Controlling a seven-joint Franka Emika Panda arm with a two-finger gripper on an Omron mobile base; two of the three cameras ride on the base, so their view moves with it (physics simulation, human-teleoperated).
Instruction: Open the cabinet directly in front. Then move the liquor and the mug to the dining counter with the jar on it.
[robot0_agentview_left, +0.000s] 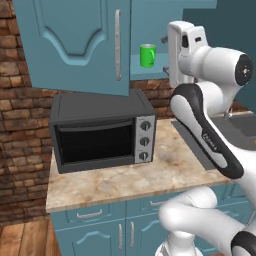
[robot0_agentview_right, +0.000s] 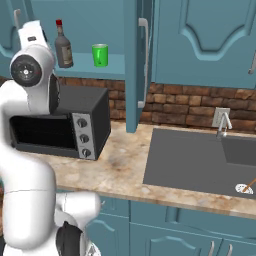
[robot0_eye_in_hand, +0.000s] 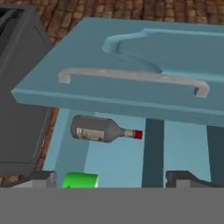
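In the hand view the fingers (robot0_eye_in_hand: 113, 177) stand wide apart at the bottom edge, holding and touching nothing. Just beyond them the cabinet (robot0_agentview_right: 125, 65) is open; its door (robot0_eye_in_hand: 131, 83) swings out over the shelf. On that shelf the mug (robot0_agentview_right: 100, 55) stands upright just beside the liquor (robot0_agentview_right: 63, 47), near but apart. Below, a dark toaster oven (robot0_agentview_left: 100, 132) sits on the marbled counter (robot0_agentview_left: 130, 177), with a grey sink (robot0_agentview_right: 200, 160) further along. The open cabinet door hides the liquor in the left base view.
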